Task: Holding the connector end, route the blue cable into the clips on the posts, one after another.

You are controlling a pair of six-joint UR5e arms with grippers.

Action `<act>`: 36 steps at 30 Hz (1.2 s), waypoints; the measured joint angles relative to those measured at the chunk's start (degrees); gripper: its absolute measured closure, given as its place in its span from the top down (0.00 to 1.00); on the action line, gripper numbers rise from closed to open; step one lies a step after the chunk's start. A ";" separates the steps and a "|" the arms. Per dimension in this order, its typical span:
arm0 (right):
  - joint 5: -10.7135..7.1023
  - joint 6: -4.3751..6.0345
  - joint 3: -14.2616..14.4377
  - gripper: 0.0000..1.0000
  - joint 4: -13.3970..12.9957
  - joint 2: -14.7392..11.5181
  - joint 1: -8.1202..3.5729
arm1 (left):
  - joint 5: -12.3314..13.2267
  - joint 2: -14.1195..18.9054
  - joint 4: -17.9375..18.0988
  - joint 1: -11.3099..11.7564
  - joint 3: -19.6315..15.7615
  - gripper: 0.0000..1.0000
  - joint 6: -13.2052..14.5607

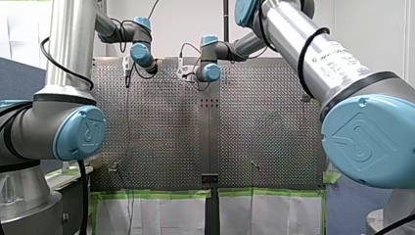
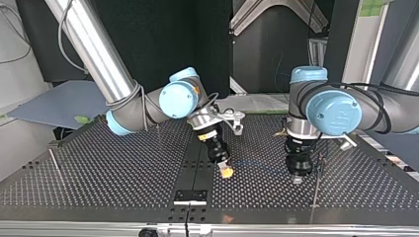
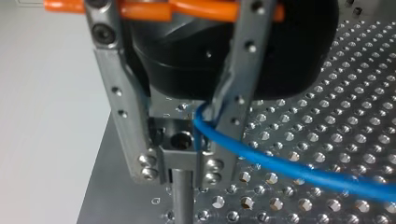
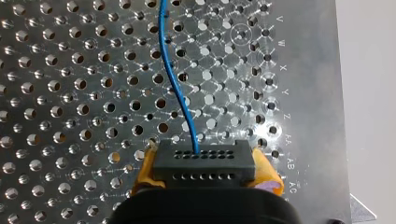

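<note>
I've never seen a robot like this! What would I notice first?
The two big silver arms with light-blue joints, my left arm and my right arm, over the holey metal table. Then the blue cable snaking across the holes into a black connector pinched between my right gripper's yellow pads. In the left wrist view the same cable curves past my left gripper, with a metal post just under it.

Engraved letters are running along the table (image 4: 313,28) edge beside my right claw (image 4: 204,168) in the right wrist view: V, W, X, Y, Z, AA, AB, AC. In the front view, an embossed UR logo is showing on my left arm's blue cap (image 1: 80,133) and my right arm's blue cap (image 1: 364,139). Dark lettering on my right arm's silver tube (image 1: 337,54) is staying too blurred to read.
</note>
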 joint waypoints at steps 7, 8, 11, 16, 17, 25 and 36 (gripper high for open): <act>0.00 -0.01 0.00 0.00 0.08 0.00 -0.03 | 0.29 0.00 0.24 0.00 0.00 0.02 0.02; 0.00 -0.04 -0.01 0.00 0.09 0.00 -0.04 | 0.32 -0.01 0.24 0.00 0.00 0.02 0.02; 0.00 -0.06 0.00 0.00 0.10 0.00 -0.06 | 0.40 0.00 0.23 -0.06 -0.01 0.02 0.04; 0.00 -0.09 -0.01 0.00 0.14 -0.01 -0.15 | 0.43 0.00 0.13 -0.16 0.00 0.02 -0.09; 0.00 -0.10 0.00 0.00 0.19 -0.01 -0.18 | 0.43 0.00 0.10 -0.21 0.00 0.02 -0.12; 0.07 -0.10 0.29 0.00 1.34 0.00 -0.43 | -0.12 -0.06 -0.08 -1.60 0.00 0.02 -0.58; 0.27 -0.16 3.51 0.00 1.53 -0.04 -0.88 | -1.99 -2.63 -1.55 -4.08 -0.03 0.02 -1.04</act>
